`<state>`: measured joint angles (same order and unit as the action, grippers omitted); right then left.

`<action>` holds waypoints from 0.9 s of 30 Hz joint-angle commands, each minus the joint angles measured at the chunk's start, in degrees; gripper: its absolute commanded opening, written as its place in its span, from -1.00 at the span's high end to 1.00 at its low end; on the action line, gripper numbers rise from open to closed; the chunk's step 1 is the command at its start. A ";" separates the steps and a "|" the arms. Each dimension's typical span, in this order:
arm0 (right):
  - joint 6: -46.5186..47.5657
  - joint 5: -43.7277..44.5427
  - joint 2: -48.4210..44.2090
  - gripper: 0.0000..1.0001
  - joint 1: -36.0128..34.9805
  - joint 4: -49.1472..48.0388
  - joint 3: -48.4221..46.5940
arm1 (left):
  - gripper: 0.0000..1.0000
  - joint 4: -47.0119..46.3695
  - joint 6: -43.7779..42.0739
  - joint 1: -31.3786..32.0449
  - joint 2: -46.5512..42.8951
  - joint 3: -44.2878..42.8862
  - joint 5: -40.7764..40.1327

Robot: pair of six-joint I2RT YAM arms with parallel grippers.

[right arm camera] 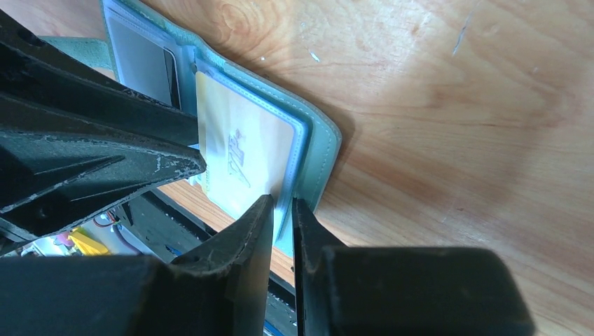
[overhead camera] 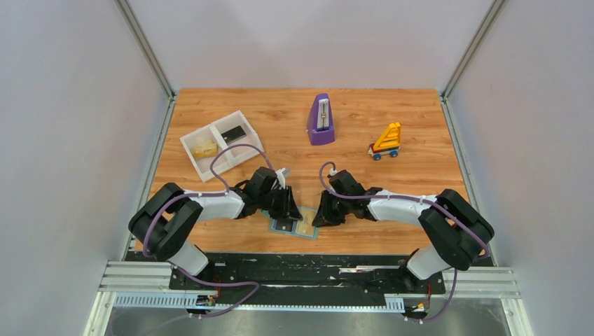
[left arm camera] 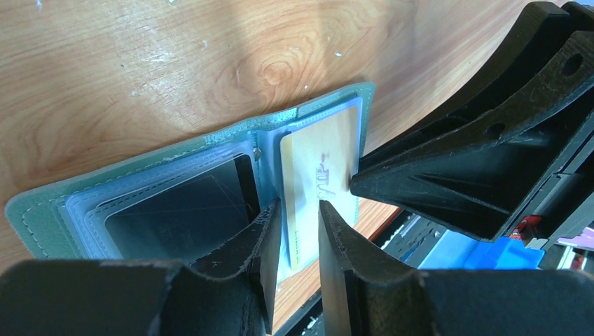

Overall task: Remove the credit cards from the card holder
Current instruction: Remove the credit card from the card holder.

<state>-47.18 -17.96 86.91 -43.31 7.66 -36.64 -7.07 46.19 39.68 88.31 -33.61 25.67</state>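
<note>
Left wrist: your left gripper (left arm camera: pixel 300 210) stood part-open over the thin, probably stiff and slick gold card (left arm camera: pixel 315 175), pocketed in the card holder (left arm camera: pixel 63 206) lying open on the table (left arm camera: pixel 140 56). The right gripper (right arm camera: pixel 281 203), nearly closed, showed no certain hold. The card's exposed edge suited pinching.

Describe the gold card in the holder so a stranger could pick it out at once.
Start at the near edge of the wooden table, where a teal card holder lies open. In its right pocket sits the gold card; it is pale yellow with script lettering, unlike the dark card in the left pocket.
</note>
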 commanded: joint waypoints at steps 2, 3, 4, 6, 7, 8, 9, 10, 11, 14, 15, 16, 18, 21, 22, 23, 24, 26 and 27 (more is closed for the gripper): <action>-0.28 1.49 0.12 0.65 -0.19 -1.22 1.48 | 0.33 -3.80 0.98 0.39 0.75 1.17 1.25; -0.28 1.52 0.03 0.64 -0.20 -1.24 1.56 | 0.33 -3.77 1.08 0.39 0.79 1.33 1.25; -0.28 1.59 -0.11 0.65 -0.20 -1.24 1.65 | 0.33 -3.84 1.13 0.40 0.76 1.43 1.15; -0.29 1.67 -0.32 0.65 -0.20 -1.24 1.81 | 0.33 -3.98 1.36 0.40 0.72 1.74 0.88; -0.28 1.61 -0.42 0.65 -0.20 -1.24 1.84 | 0.33 -4.04 1.58 0.44 0.77 1.82 0.94; -0.22 1.56 -0.49 0.65 -0.24 -1.24 1.84 | 0.35 -4.19 1.68 0.45 0.79 1.80 0.95; -0.20 1.44 -0.51 0.65 -0.20 -1.24 1.84 | 0.36 -4.23 1.83 0.42 0.87 1.79 1.16; -0.20 1.36 -0.59 0.65 -0.20 -1.31 1.84 | 0.38 -4.37 1.98 0.40 0.88 1.79 1.28; -0.19 1.35 -0.66 0.65 -0.20 -1.28 1.84 | 0.40 -4.41 2.11 0.40 0.85 1.79 1.46; -0.13 1.41 -0.62 0.65 -0.20 -1.29 1.75 | 0.56 -5.56 3.68 0.41 0.58 1.98 2.71; -0.13 1.43 -0.44 0.65 -0.20 -1.28 1.73 | 0.62 -6.17 4.14 0.44 0.22 2.12 3.55; -0.11 1.39 -0.32 0.65 -0.20 -1.32 1.67 | 0.72 -6.54 5.13 0.42 -0.01 2.18 4.31; -0.02 1.39 -0.02 0.65 -0.20 -1.33 1.58 | 0.88 -7.18 6.30 0.41 -0.89 2.18 5.02; -0.25 1.56 0.09 0.65 -0.05 -1.33 1.81 | 1.00 -6.43 7.46 0.40 -2.72 1.90 5.13; -0.39 1.52 0.24 0.65 0.05 -1.33 1.83 | 1.00 -5.96 7.56 0.40 -3.07 1.85 4.88; -0.49 1.45 0.41 0.66 0.29 -1.33 1.96 | 1.00 -4.14 7.53 0.42 -3.61 1.43 4.55; -0.66 1.32 0.59 0.66 0.58 -1.33 2.07 | 1.00 -2.67 7.32 0.41 -3.90 0.60 3.50; -0.66 1.04 0.80 0.65 1.13 -1.35 2.33 | 1.00 1.98 6.07 0.40 -4.02 -0.70 2.17; -0.56 1.10 0.77 0.66 1.42 -1.34 2.48 | 1.00 3.64 5.63 0.35 -4.07 -0.91 1.83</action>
<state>-47.77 -18.46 86.50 -42.74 6.28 -35.57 -8.54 51.99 39.38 86.17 -31.88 27.00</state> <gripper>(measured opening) 0.174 0.006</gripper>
